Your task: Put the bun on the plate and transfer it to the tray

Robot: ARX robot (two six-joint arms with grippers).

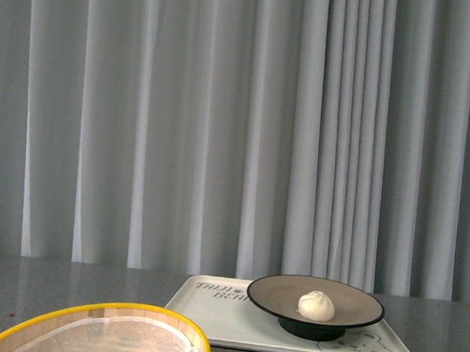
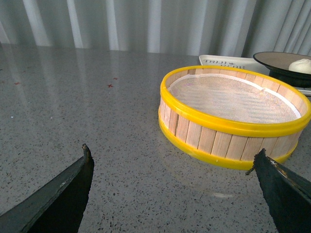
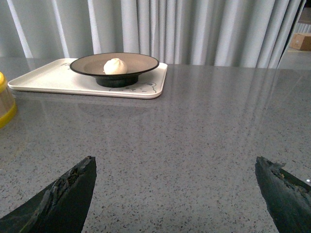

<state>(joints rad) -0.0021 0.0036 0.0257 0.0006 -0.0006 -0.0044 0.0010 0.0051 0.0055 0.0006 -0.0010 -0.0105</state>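
Note:
The cream-white bun (image 1: 316,305) lies on the tan plate (image 1: 276,295) with a black rim. The plate stands on the cream-white tray (image 1: 220,317) at the right of the front view. All three also show in the right wrist view: the bun (image 3: 115,66), the plate (image 3: 141,63), the tray (image 3: 53,77). My right gripper (image 3: 175,165) is open and empty over bare table, well short of the tray. My left gripper (image 2: 172,155) is open and empty, low over the table just before the steamer basket. Neither arm shows in the front view.
A round yellow-rimmed wooden-slat steamer basket (image 2: 233,121) with a white cloth liner stands left of the tray; it also shows in the front view (image 1: 101,331). The table (image 3: 204,131) is grey speckled stone. Grey curtains (image 1: 222,128) hang behind.

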